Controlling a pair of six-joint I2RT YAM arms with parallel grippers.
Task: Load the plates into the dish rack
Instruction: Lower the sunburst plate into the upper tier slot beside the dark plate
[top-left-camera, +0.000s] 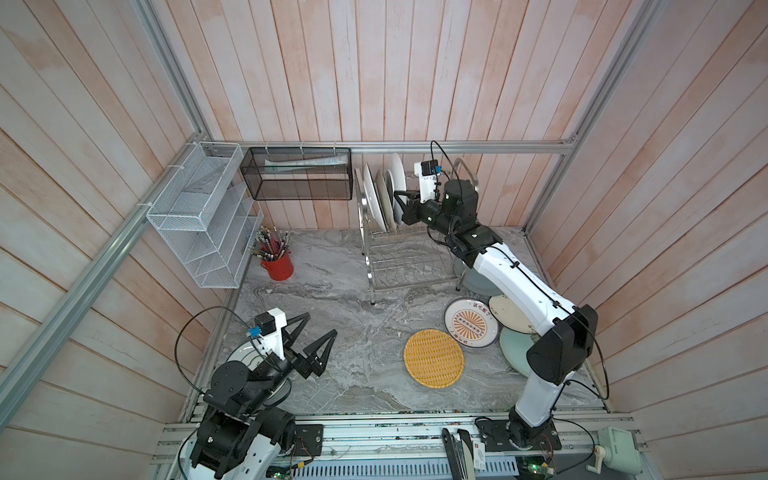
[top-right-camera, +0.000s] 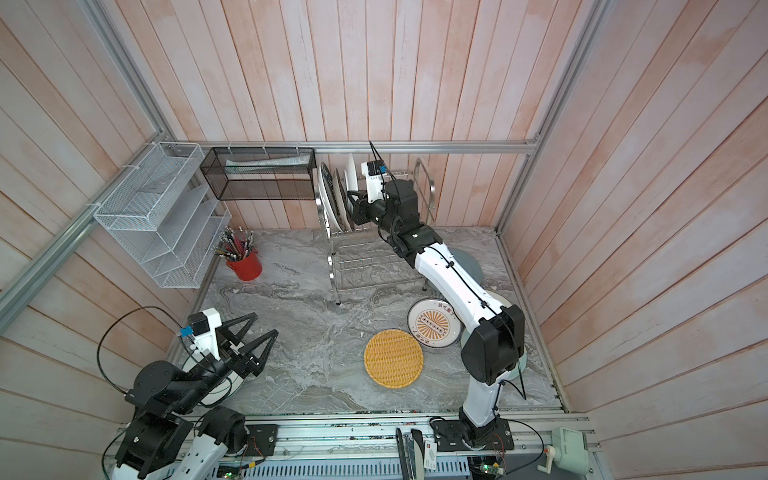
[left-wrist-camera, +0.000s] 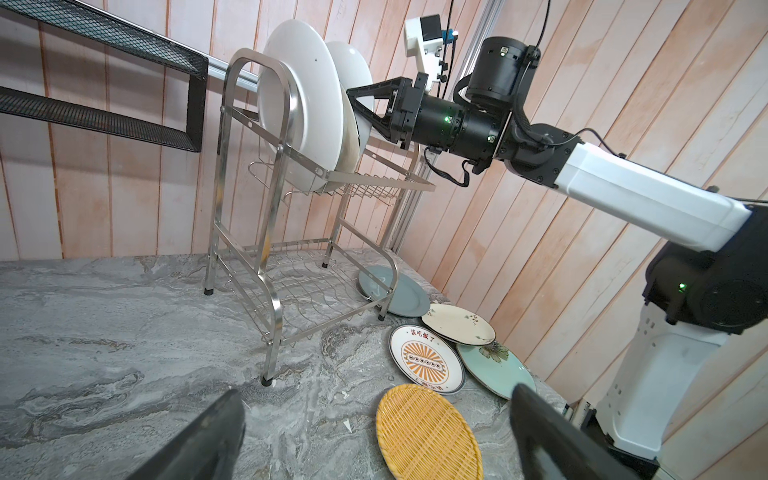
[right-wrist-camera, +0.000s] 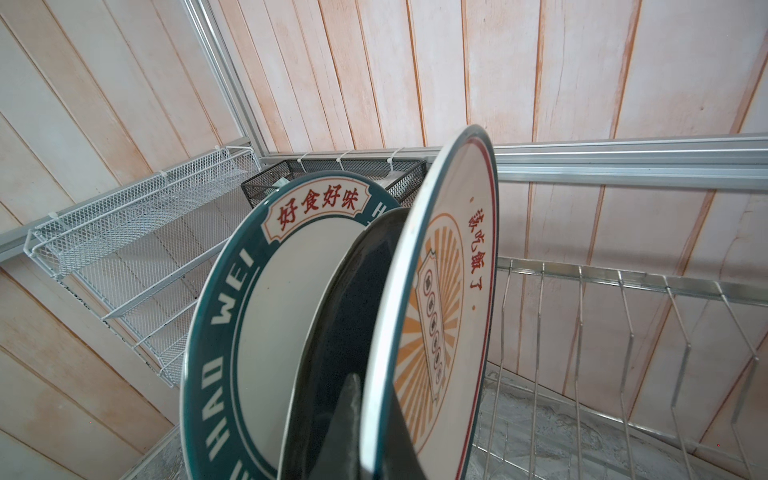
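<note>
Your right gripper (left-wrist-camera: 352, 99) is pinched on the thin rim of the upright sunburst plate (right-wrist-camera: 440, 291), standing on edge in the upper tier of the dish rack (left-wrist-camera: 274, 320), shiny steel tube and wire prongs. Beside it lean a dark glossy plate (right-wrist-camera: 345, 311) and a lettered-rim plate (right-wrist-camera: 232, 311). The round yellow woven plate (top-left-camera: 433, 358) lies flat before the rack. Your left gripper (top-left-camera: 321, 324) gapes wide, well apart from the rack.

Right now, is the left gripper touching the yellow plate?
Apart. In both top views, bare table separates the left gripper from the yellow plate.
</note>
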